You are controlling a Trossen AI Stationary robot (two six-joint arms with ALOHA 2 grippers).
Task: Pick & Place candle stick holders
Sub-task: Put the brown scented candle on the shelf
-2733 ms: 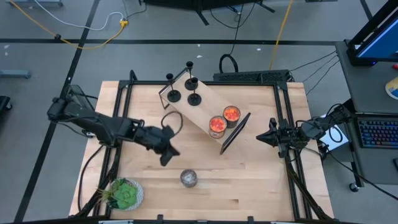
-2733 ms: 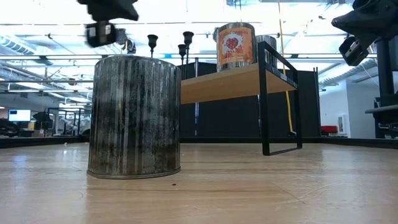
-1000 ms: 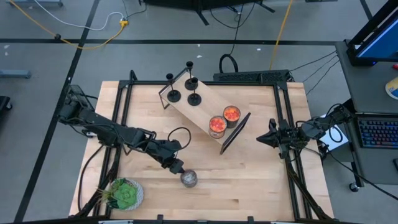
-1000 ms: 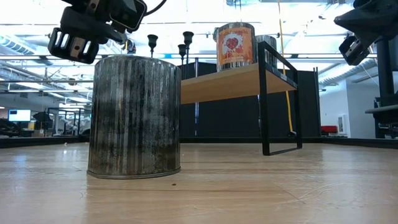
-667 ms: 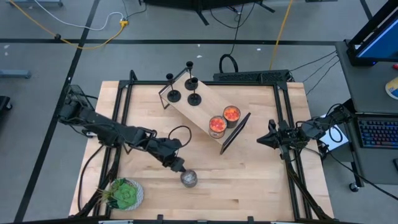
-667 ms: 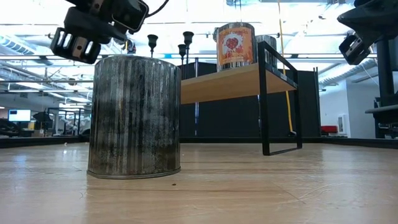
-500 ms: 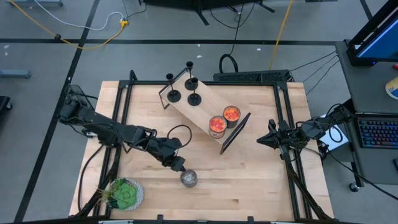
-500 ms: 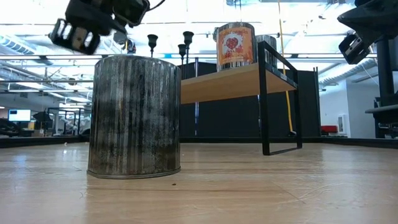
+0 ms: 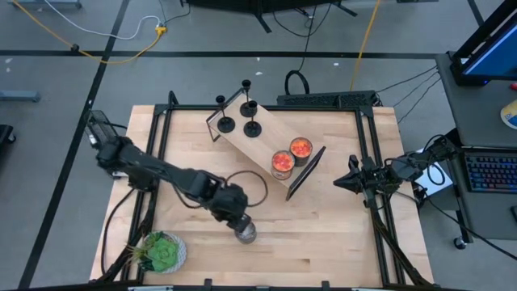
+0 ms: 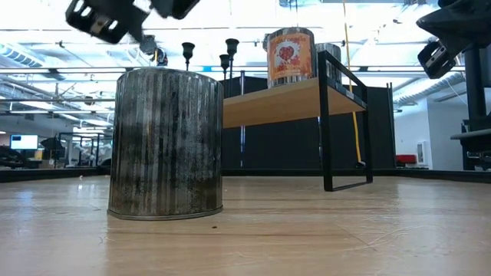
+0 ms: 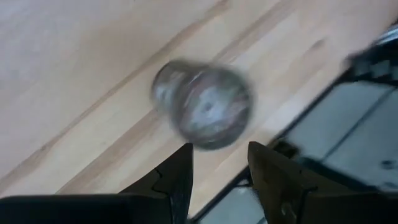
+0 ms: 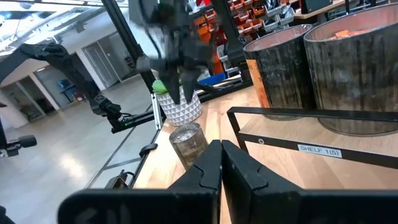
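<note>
Grey floor surrounds the table, crossed by a yellow cable (looping near the top). Ceiling strip lights glow over a desk with keyboard.

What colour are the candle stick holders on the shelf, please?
Black: the candle stick holders show best in the high view.

Both arms are dark and jointed, with black cables looping along their links. The left gripper and the right gripper each have angular black fingers.

wooden table with a small shelf, silver jar, potted plant
</note>
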